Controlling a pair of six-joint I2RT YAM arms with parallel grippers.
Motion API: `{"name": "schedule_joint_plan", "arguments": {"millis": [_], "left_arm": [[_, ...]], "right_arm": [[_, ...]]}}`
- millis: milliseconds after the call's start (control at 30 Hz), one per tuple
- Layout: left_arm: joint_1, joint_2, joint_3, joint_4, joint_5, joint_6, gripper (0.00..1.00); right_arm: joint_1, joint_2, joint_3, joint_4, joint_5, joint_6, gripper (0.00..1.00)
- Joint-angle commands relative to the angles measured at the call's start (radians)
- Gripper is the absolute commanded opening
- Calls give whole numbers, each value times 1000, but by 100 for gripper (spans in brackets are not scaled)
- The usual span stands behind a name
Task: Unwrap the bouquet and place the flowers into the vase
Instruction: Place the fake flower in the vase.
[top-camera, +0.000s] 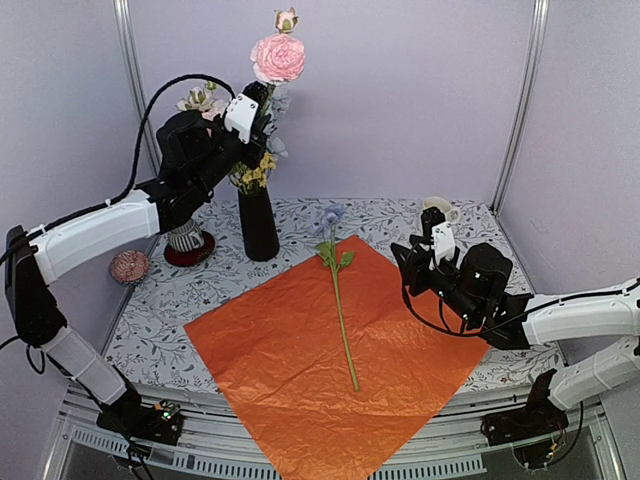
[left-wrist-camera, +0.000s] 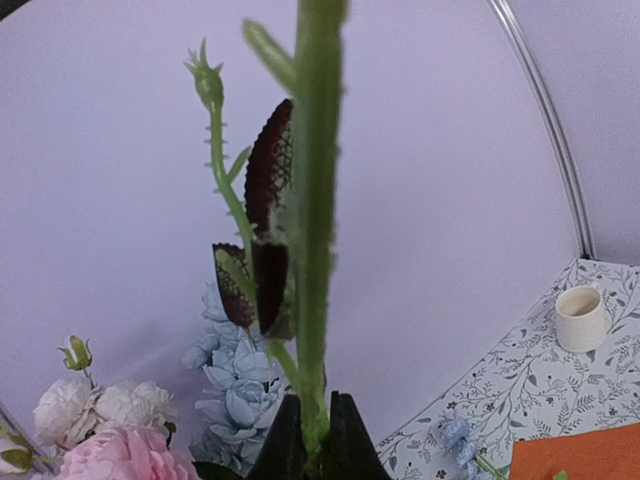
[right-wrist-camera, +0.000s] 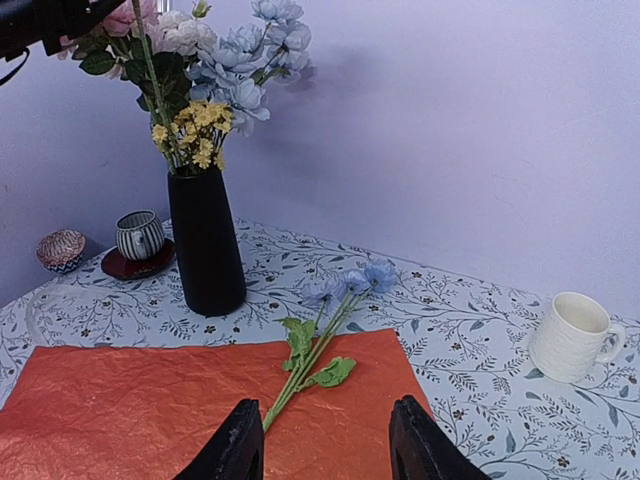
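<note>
The bouquet is undone: its orange sheet (top-camera: 330, 350) lies spread flat on the table. Most flowers stand in the tall black vase (top-camera: 258, 222) at the back. My left gripper (top-camera: 260, 100) is raised above the vase and shut on the thorny green stem (left-wrist-camera: 315, 250) of a pink rose (top-camera: 278, 57). One pale blue flower (top-camera: 340, 300) lies alone across the sheet, its heads (right-wrist-camera: 350, 285) toward the vase (right-wrist-camera: 206, 240). My right gripper (right-wrist-camera: 325, 450) hovers open over the sheet's right part, nothing between its fingers.
A white mug (top-camera: 437, 210) stands at the back right. A striped cup on a red saucer (top-camera: 187, 243) and a small patterned bowl (top-camera: 129, 266) sit left of the vase. The sheet overhangs the table's near edge.
</note>
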Motion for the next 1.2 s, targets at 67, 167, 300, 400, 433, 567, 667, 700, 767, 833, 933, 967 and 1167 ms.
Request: {"name": "schedule_joint_plan", "arguments": {"millis": [67, 167, 300, 400, 433, 567, 667, 700, 767, 833, 933, 967, 1167], "left_arm": [[21, 42, -6, 21, -48, -3, 5], [46, 50, -26, 12, -45, -67, 4], [83, 70, -44, -17, -31, -146, 4], [98, 91, -66, -22, -30, -174, 4], [102, 98, -73, -21, -28, -183, 4], [108, 135, -105, -17, 2, -228, 4], [108, 158, -119, -16, -10, -255, 4], [108, 165, -123, -18, -23, -269, 4], [110, 176, -135, -15, -43, -303, 4], [111, 181, -151, -10, -51, -327, 6], [113, 194, -172, -3, -72, -355, 9], [114, 198, -176, -4, -74, -361, 10], [113, 193, -180, -21, -75, -373, 22]], "right_arm": [[-5, 24, -11, 49, -20, 14, 45], [-6, 34, -12, 52, -22, 14, 45], [-6, 45, -11, 56, -26, 14, 45], [-7, 49, -12, 56, -27, 13, 45], [-6, 49, -12, 56, -27, 12, 46], [-6, 57, -10, 56, -27, 13, 46], [-6, 62, -7, 54, -28, 14, 46], [-6, 63, -8, 54, -28, 14, 46], [-5, 65, -8, 54, -29, 14, 46], [-5, 63, -8, 52, -28, 14, 46], [-5, 64, -7, 52, -27, 14, 46], [-7, 65, -8, 53, -27, 14, 46], [-7, 66, -6, 50, -25, 13, 46]]}}
